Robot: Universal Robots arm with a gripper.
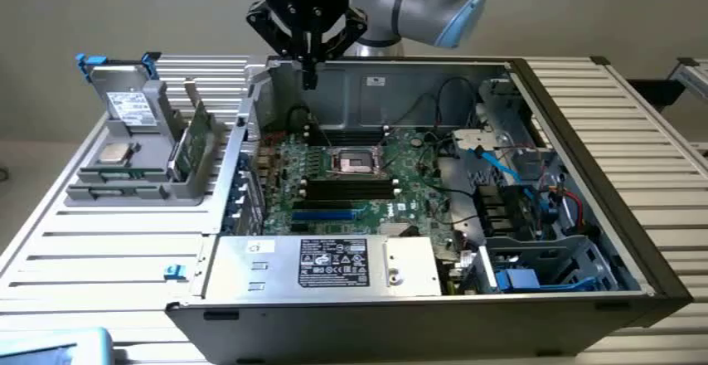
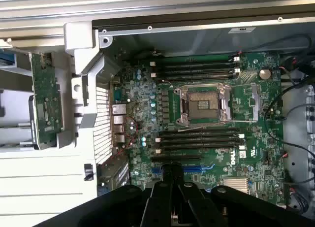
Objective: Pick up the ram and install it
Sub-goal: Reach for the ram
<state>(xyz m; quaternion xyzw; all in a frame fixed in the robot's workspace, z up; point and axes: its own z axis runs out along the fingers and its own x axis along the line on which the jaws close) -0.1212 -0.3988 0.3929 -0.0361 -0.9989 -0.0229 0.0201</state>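
In the grey plastic holder (image 1: 133,162) on the exterior view's left of the open computer case (image 1: 575,124), the ram (image 1: 197,143) sits in the narrow slots along the holder's near edge. It is one thin, narrow green board. Two blue clips (image 1: 89,62) stick up at the holder's far end.

The end effector (image 1: 310,76) hangs above the case's far wall, black and angular, its fingers clenched together on nothing. It is apart from the ram and touches no part of the machine.

Below it, flat on the case floor, lies one large green motherboard (image 2: 256,109) with a square, metal-framed socket (image 2: 204,105) at its middle. Long black slots (image 2: 197,141) run in two banks, one on each side of the socket, all of them bare.

A boxy sheet-metal power-supply unit (image 1: 332,264) with a dark printed label sits at the case's near edge. Thin black cables (image 1: 443,99) loop over the board towards the exterior view's right. Case and holder both rest on a pale, ribbed surface (image 1: 99,240).
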